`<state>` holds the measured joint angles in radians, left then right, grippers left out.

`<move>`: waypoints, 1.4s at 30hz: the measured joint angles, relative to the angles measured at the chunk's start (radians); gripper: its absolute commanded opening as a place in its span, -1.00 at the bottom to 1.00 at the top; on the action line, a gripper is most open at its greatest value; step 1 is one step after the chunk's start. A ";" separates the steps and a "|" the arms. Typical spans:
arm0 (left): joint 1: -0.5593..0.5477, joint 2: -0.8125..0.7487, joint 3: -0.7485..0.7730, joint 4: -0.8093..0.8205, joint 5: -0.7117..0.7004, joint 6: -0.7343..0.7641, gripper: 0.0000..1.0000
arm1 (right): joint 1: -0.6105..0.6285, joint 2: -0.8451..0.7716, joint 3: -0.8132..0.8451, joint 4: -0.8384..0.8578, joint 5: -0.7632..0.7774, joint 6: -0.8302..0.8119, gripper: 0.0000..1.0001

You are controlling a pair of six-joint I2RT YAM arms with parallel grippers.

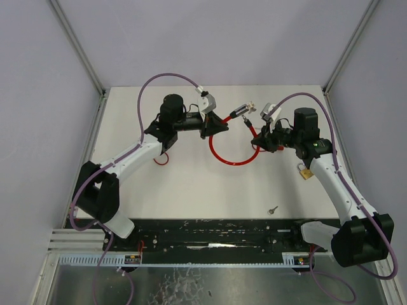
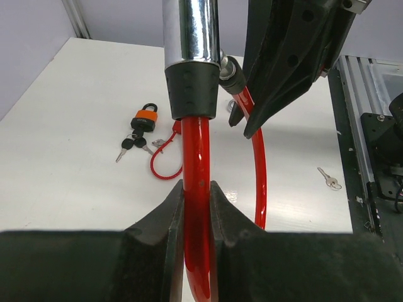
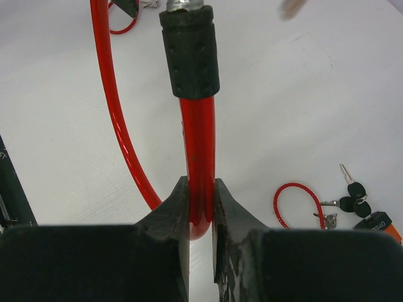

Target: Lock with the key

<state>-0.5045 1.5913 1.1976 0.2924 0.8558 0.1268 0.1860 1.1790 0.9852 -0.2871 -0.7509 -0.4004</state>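
A white desk [image 1: 191,184] is carrying everything, and the left arm [image 1: 127,159] and right arm [image 1: 337,184] are reaching in toward its middle from either side. Between them a cable lock [image 1: 235,164] is hanging in a wide loop, its lower curve clear of the desk. It is showing as a glossy red, plastic-coated cable [image 2: 196,151], each end passing into a dimpled black rubber collar. On the left arm's side the collar is running up into a polished chrome cylinder. On the right arm's side [image 3: 200,138] only a short metal tip is showing above the collar. The two ends are sitting close together, raised above the far part of the desk. They are not joined.

The left pincer [image 2: 196,189] is nearly closed and is clamping the red cable just below the collar. The right pincer [image 3: 201,189] is gripping the other end in the same way, with its jaws pressing on both sides of the cable.

An orange-bodied padlock [image 2: 145,119] is lying beside the right arm, with black-headed keys [image 2: 126,146] and a thin red loop [image 2: 165,165] next to it. A loose key [image 1: 273,210], small and silver, is lying alone near the desk's front edge, well apart from the lock.
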 measured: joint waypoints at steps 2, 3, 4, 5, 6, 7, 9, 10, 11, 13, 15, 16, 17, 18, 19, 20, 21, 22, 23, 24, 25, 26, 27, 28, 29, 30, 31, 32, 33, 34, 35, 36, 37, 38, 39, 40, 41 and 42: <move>0.000 0.000 0.000 0.000 0.000 0.000 -0.99 | 0.000 -0.001 0.000 0.000 0.000 0.000 -1.00; 0.000 0.000 0.000 0.000 0.000 0.001 -1.00 | 0.000 -0.002 0.000 0.000 0.000 0.000 -1.00; 0.000 0.000 0.000 0.000 0.000 0.002 -0.99 | 0.000 -0.002 0.000 0.000 -0.001 0.001 -1.00; 0.000 0.000 0.000 -0.001 -0.001 0.002 -0.99 | 0.000 -0.003 0.000 0.000 -0.002 0.002 -1.00; -0.001 0.000 0.000 -0.001 -0.001 0.002 -0.99 | 0.000 -0.004 0.000 0.000 -0.003 0.003 -1.00; -0.001 0.000 0.000 -0.001 -0.001 0.003 -0.99 | 0.000 -0.005 0.000 0.000 -0.003 0.004 -1.00; -0.005 0.000 0.000 -0.001 -0.002 0.005 -0.99 | 0.000 -0.006 0.000 0.000 -0.003 0.006 -1.00; -0.005 0.000 0.000 -0.001 -0.002 0.006 -0.99 | 0.000 -0.006 0.000 0.001 -0.003 0.007 -1.00; -0.007 0.000 0.000 -0.002 -0.002 0.008 -0.99 | 0.000 -0.006 0.000 0.001 -0.003 0.008 -1.00; -0.011 0.000 0.000 -0.005 -0.002 0.014 -0.99 | 0.000 -0.006 0.000 0.001 -0.003 0.010 -1.00; -0.013 0.001 0.001 -0.011 -0.002 0.022 -0.99 | 0.000 -0.006 0.000 0.001 -0.003 0.013 -1.00; -0.014 0.001 0.002 -0.016 -0.002 0.029 -0.99 | 0.000 -0.006 0.000 0.001 -0.003 0.015 -1.00; -0.017 0.002 0.003 -0.019 -0.002 0.034 -0.99 | 0.000 -0.006 0.000 0.002 -0.003 0.016 -1.00; -0.018 0.003 0.005 -0.024 -0.003 0.042 -0.99 | 0.000 -0.006 0.000 0.002 -0.003 0.018 -1.00; -0.019 0.004 0.010 -0.031 -0.004 0.049 -0.99 | 0.000 -0.006 0.000 0.003 -0.002 0.019 -1.00; -0.022 0.006 0.016 -0.043 -0.007 0.058 -0.99 | 0.000 -0.006 0.000 0.004 -0.002 0.021 -1.00; -0.023 0.008 0.021 -0.053 -0.010 0.070 -0.99 | 0.000 -0.006 0.000 0.006 -0.002 0.024 -1.00; -0.024 0.009 0.026 -0.063 -0.013 0.080 -0.99 | 0.000 -0.006 0.000 0.006 0.000 0.027 -1.00; -0.025 0.010 0.030 -0.074 -0.018 0.094 -0.99 | 0.000 -0.006 0.000 0.006 0.000 0.029 -1.00; -0.026 0.010 0.031 -0.082 -0.024 0.108 -1.00 | 0.000 -0.006 0.000 0.007 0.000 0.031 -1.00; -0.028 0.010 0.032 -0.093 -0.031 0.124 -0.99 | 0.000 -0.006 0.000 0.007 -0.001 0.033 -1.00; -0.031 0.010 0.032 -0.105 -0.039 0.141 -0.99 | 0.000 -0.006 0.000 0.007 -0.001 0.034 -1.00; -0.034 0.010 0.032 -0.119 -0.050 0.158 -0.99 | 0.000 -0.006 0.000 0.006 -0.001 0.034 -1.00; -0.037 0.010 0.032 -0.131 -0.060 0.174 -1.00 | 0.000 -0.006 0.000 0.005 -0.002 0.034 -1.00; -0.040 0.010 0.032 -0.139 -0.071 0.192 -0.99 | 0.000 -0.006 0.000 -0.001 -0.003 0.034 -1.00; -0.045 0.009 0.032 -0.146 -0.083 0.211 -0.99 | 0.000 -0.006 0.000 -0.002 -0.004 0.034 -1.00; -0.046 0.008 0.032 -0.155 -0.091 0.227 -0.99 | 0.000 -0.005 0.000 -0.004 -0.008 0.034 -1.00; -0.051 0.006 0.032 -0.164 -0.101 0.245 -0.99 | 0.000 -0.005 0.000 -0.010 -0.016 0.034 -1.00; -0.053 0.005 0.032 -0.175 -0.109 0.264 -0.99 | -0.001 -0.005 0.000 -0.016 -0.026 0.034 -1.00; -0.056 0.002 0.031 -0.181 -0.114 0.277 -0.99 | -0.001 -0.005 0.000 -0.019 -0.035 0.034 -1.00; -0.058 -0.001 0.031 -0.187 -0.120 0.292 -0.99 | -0.002 -0.005 0.000 -0.021 -0.047 0.033 -1.00; -0.059 -0.005 0.029 -0.190 -0.124 0.305 -0.99 | -0.003 -0.005 0.000 -0.023 -0.060 0.033 -1.00; -0.060 -0.011 0.028 -0.194 -0.127 0.317 -0.99 | -0.003 -0.005 0.000 -0.023 -0.075 0.033 -1.00; -0.062 -0.017 0.026 -0.196 -0.130 0.327 -0.99 | -0.004 -0.005 0.000 -0.024 -0.089 0.033 -1.00; -0.063 -0.023 0.024 -0.197 -0.133 0.337 -0.99 | -0.004 -0.004 0.000 -0.024 -0.105 0.032 -1.00; -0.065 -0.031 0.021 -0.200 -0.136 0.348 -0.99 | -0.004 -0.003 0.000 -0.024 -0.117 0.032 -1.00; -0.066 -0.037 0.017 -0.200 -0.140 0.362 -0.99 | -0.005 -0.002 0.000 -0.024 -0.129 0.032 -1.00; -0.068 -0.039 0.016 -0.202 -0.141 0.368 -1.00 | -0.005 0.000 0.000 -0.023 -0.135 0.034 -1.00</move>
<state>-0.5720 1.5524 1.2137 0.0902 0.7147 0.4950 0.1810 1.1786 0.9848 -0.3096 -0.8860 -0.3668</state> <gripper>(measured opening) 0.115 0.176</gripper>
